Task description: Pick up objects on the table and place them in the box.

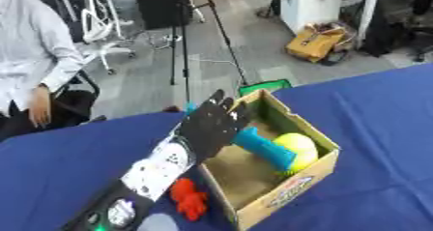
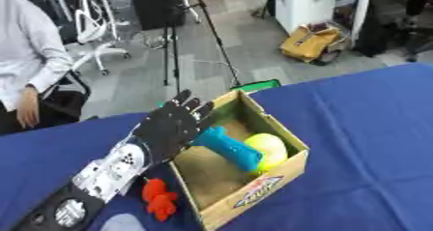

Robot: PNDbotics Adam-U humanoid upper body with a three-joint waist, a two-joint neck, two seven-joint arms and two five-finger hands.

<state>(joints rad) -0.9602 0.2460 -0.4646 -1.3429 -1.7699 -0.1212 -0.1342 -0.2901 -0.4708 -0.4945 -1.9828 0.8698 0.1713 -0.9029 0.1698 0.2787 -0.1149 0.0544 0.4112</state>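
Observation:
An open cardboard box (image 1: 314, 170) sits on the blue table (image 1: 381, 109). Inside it lie a teal cylinder-shaped object (image 1: 265, 149) and a yellow-green ball (image 1: 297, 148), touching each other. My left hand (image 1: 209, 126) hovers over the box's left wall with its fingers straight and spread, holding nothing. The teal object runs under the palm, its upper end showing on the hand's far side. A red lumpy object (image 1: 189, 198) lies on the table just left of the box, below my forearm. My right hand shows in neither view.
A pale round object (image 1: 157, 223) lies at the bottom edge near the red one. Something green (image 1: 265, 86) peeks out behind the box at the table's far edge. A seated person in a white shirt (image 1: 30, 51) is at the far left.

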